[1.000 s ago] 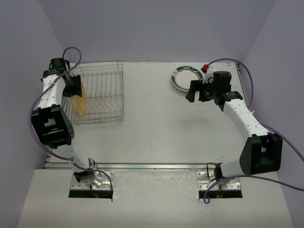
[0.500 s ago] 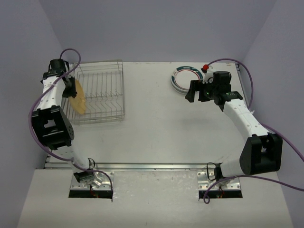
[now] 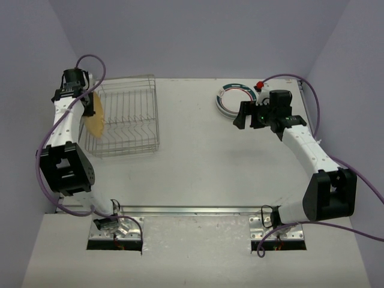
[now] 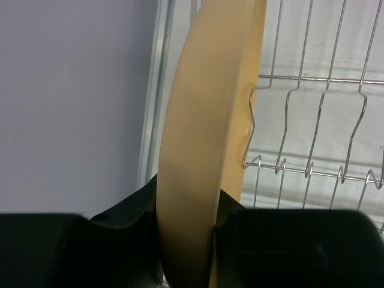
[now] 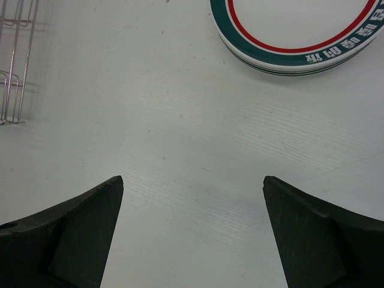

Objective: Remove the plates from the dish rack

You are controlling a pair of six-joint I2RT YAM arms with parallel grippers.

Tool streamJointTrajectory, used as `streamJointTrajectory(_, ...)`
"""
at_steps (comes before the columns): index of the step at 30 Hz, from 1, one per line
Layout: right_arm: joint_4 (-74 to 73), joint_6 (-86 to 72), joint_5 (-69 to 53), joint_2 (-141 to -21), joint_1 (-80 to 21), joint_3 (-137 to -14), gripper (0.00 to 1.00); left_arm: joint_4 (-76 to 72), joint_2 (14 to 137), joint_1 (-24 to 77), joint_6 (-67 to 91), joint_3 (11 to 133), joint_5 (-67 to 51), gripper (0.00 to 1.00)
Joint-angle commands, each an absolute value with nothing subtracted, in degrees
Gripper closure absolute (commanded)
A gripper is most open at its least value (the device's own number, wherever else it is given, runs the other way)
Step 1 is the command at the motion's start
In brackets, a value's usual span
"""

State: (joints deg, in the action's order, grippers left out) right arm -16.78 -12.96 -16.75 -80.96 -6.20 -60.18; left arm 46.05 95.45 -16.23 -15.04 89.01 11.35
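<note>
The silver wire dish rack stands at the table's far left; its bars also show in the left wrist view. My left gripper is shut on the rim of the plain orange-tan plate, held on edge at the rack's left end. In the left wrist view the plate fills the gap between the jaws of the gripper. A stack of white plates with teal and red rings lies flat at the far right, also seen in the right wrist view. My right gripper is open and empty, just beside that stack.
The purple left wall is close behind the orange plate. A small red fitting on my right gripper shows by the stack's far right. The rack's right edge shows in the right wrist view. Bare white table lies between rack and stack.
My left gripper has lifted the orange-tan plate up and toward the back left, still partly in the rack's slots. The right arm has not moved.
</note>
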Motion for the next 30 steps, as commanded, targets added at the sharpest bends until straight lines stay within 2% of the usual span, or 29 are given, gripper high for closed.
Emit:
streamJointTrajectory(1,-15.5,-13.5,-17.5,-79.9,-6.2,-61.3,0.01,40.7,89.1,-11.0,-20.5,91.7,19.2,1.00)
streamJointTrajectory(8,-15.6,-13.9,-18.1,-78.9,-6.3,-61.5,0.01,30.6,83.4,-4.4,-31.2,88.9,34.1,1.00)
streamJointTrajectory(11,-15.3,-14.1,-19.4,-78.0,-6.3,-61.3,0.01,31.2,82.1,-4.1,-32.3,90.7,32.7,1.00)
streamJointTrajectory(13,-13.9,-14.8,-22.7,-76.5,-6.3,-60.6,0.01,35.8,81.2,-4.0,-30.1,95.3,22.0,1.00)
streamJointTrajectory(14,-13.3,-14.9,-24.2,-75.9,-6.3,-60.3,0.01,38.7,80.8,-4.0,-29.1,95.4,21.7,1.00)
streamJointTrajectory(15,-12.0,-16.1,-27.4,-74.9,-6.3,-59.8,0.01,44.1,79.9,-4.0,-27.0,97.5,10.2,1.00)
streamJointTrajectory(16,-11.2,-16.3,-29.6,-74.3,-6.2,-59.7,0.01,45.1,79.3,-4.0,-25.7,97.8,8.3,1.00)
streamJointTrajectory(18,-8.9,-18.3,-35.2,-73.1,-6.3,-59.4,0.01,48.8,76.7,-4.0,-23.3,97.8,-6.4,1.00)
streamJointTrajectory(19,-8.4,-18.7,-36.1,-72.7,-6.3,-59.4,0.01,49.0,76.2,-4.0,-22.8,97.4,-8.7,1.00)
streamJointTrajectory(21,-5.5,-22.3,-40.3,-71.7,-6.3,-59.3,0.01,50.6,74.4,-4.0,-20.2,95.0,-22.5,1.00)
streamJointTrajectory(25,-2.3,-25.5,-42.5,-71.5,-8.2,-61.4,0.02,54.1,74.4,-4.0,-17.6,92.0,-40.1,1.00)
streamJointTrajectory(30,-3.2,-24.9,-39.0,-73.8,-14.0,-65.4,0.04,54.8,74.2,-4.0,-16.3,87.5,-51.0,1.00)
